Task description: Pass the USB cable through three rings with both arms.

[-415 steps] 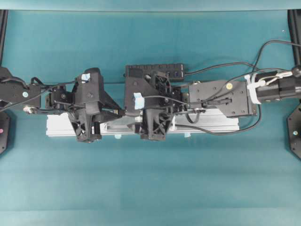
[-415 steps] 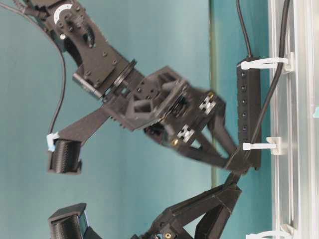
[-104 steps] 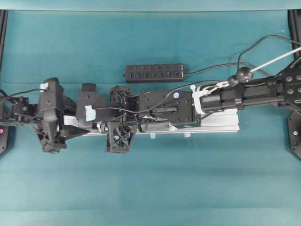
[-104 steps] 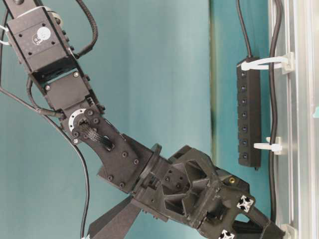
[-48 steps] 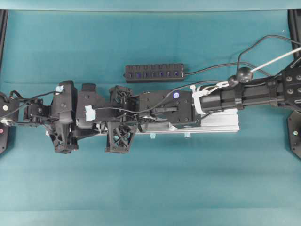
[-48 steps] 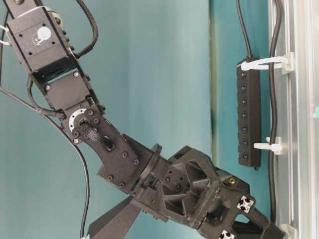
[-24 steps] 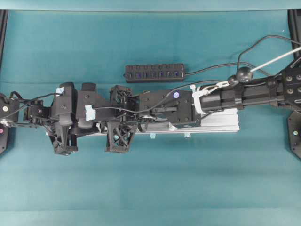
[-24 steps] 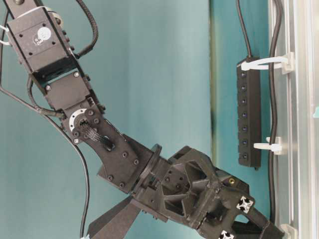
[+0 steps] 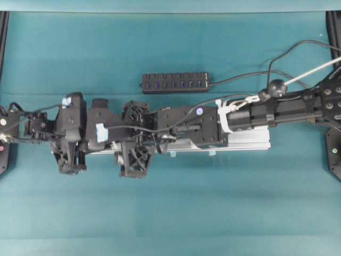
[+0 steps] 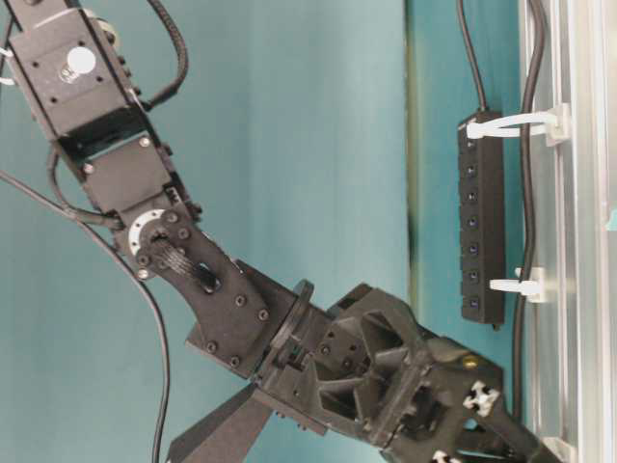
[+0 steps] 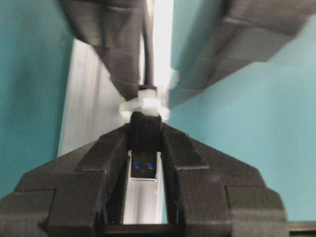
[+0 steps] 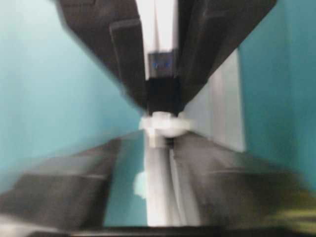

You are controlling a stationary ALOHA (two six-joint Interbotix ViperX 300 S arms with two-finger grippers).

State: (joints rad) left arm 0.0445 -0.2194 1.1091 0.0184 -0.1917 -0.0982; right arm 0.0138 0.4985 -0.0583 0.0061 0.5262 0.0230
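Observation:
In the left wrist view my left gripper [image 11: 144,129] is shut on the black plug of the USB cable [image 11: 144,133], and the plug's silver tip points back at the camera. A whitish ring [image 11: 144,106] sits just beyond the fingertips, and the cord [image 11: 146,49] runs on through it. The blurred right wrist view shows the same ring [image 12: 165,123] and the plug [image 12: 162,94] from the other side. My right gripper [image 12: 158,143] is open there, its fingers spread either side of the rail. At table level the cord [image 10: 525,193] passes through two rings [image 10: 511,123] [image 10: 516,285].
The silver rail [image 9: 245,141] lies across the middle of the teal table. A black multi-port hub [image 9: 175,82] lies behind it with its own lead. The left arm [image 9: 72,133] and right arm [image 9: 186,125] crowd the rail's left half.
My right gripper's jaws have spread apart, and that arm has shifted slightly. My left gripper has stayed shut on the plug.

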